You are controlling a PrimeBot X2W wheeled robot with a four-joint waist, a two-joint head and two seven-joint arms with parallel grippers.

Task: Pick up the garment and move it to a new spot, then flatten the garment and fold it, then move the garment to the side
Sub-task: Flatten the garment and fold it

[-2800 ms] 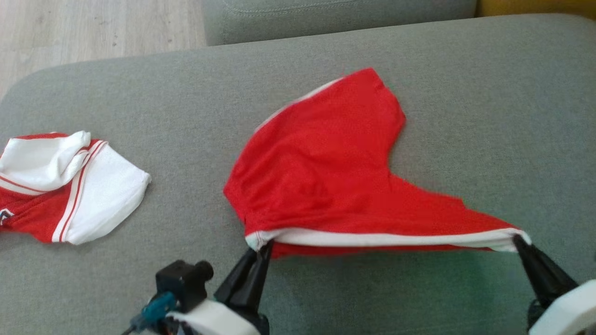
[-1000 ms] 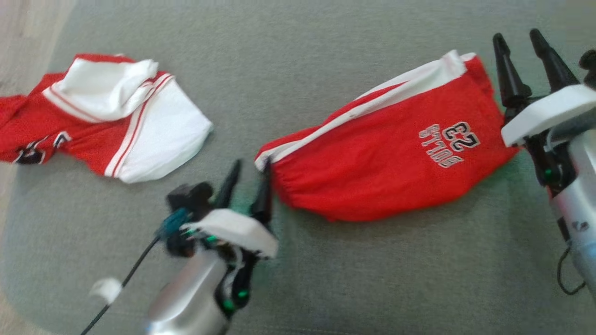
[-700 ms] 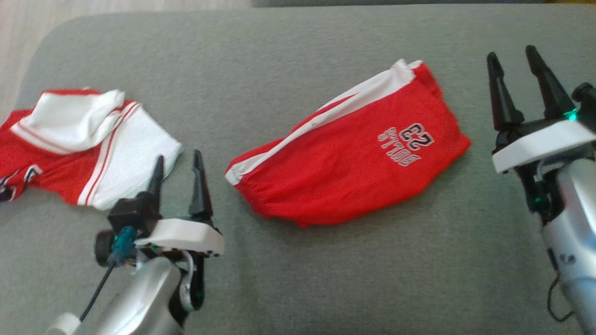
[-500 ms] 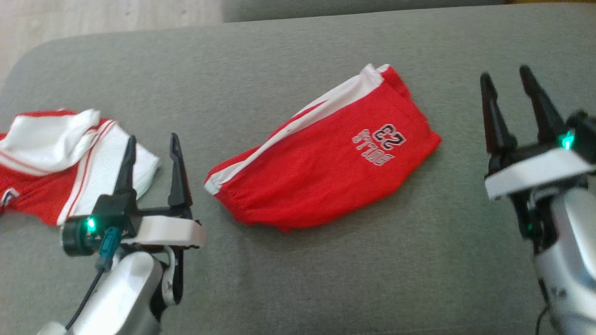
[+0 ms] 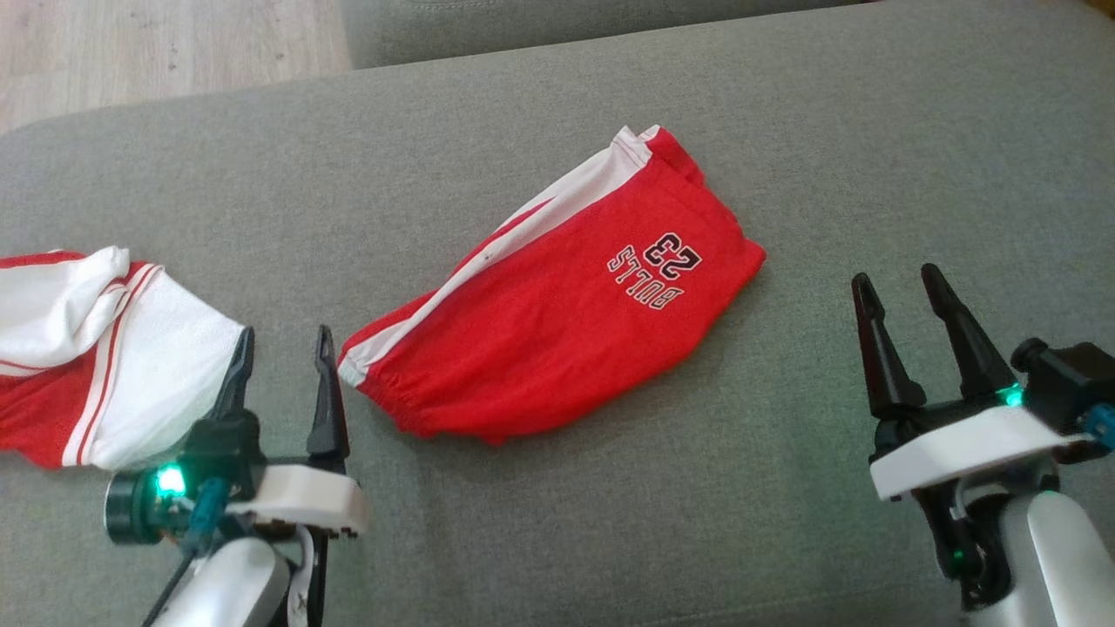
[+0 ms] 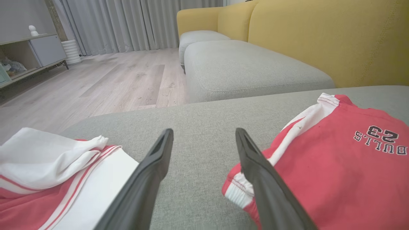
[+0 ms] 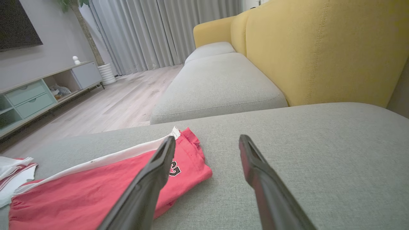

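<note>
The garment (image 5: 549, 305) is a pair of red shorts with a white side stripe and "BULLS 23" lettering, lying folded in half on the grey sofa cushion (image 5: 784, 131). It also appears in the left wrist view (image 6: 335, 166) and the right wrist view (image 7: 105, 182). My left gripper (image 5: 283, 341) stands open and empty just left of the waistband end, not touching it. Off to the right of the shorts, my right gripper (image 5: 897, 283) is open and empty with a clear gap of cushion between.
A crumpled red and white jersey (image 5: 96, 357) lies at the cushion's left end, close to my left gripper. Wooden floor (image 5: 157, 43) lies beyond the cushion's far left edge. A second grey cushion (image 6: 243, 67) and a yellow sofa back (image 6: 319, 35) stand behind.
Both grippers let go of the shorts, which now lie folded with the lettering up. Both arms drew back toward me and are now open. The camera shifted between frames.
</note>
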